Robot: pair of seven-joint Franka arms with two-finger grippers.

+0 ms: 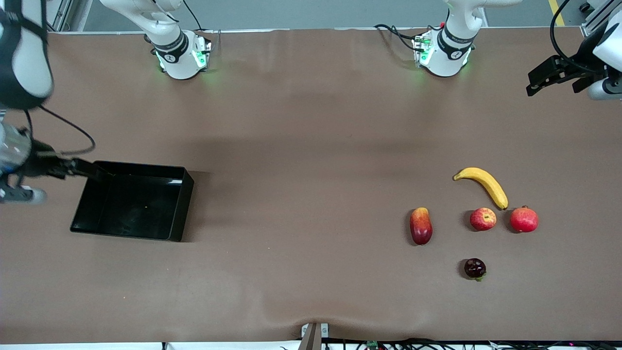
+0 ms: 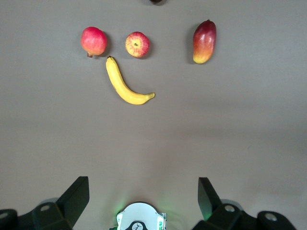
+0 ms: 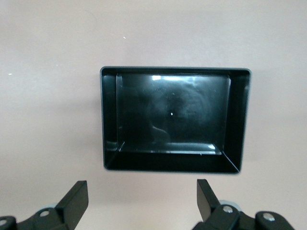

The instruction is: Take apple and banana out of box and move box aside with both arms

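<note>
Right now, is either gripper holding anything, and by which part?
Nothing is held. Left gripper is open above the table; right gripper is open over the box wall, not touching.

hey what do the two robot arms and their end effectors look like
Both arms are glossy white with black joint bands. Their round white bases glow with green lights, and black cables trail from them. The left end effector and the right end effector are matte black, each with two angular, wedge-shaped fingers. A black cable loops off the right arm's wrist.
</note>
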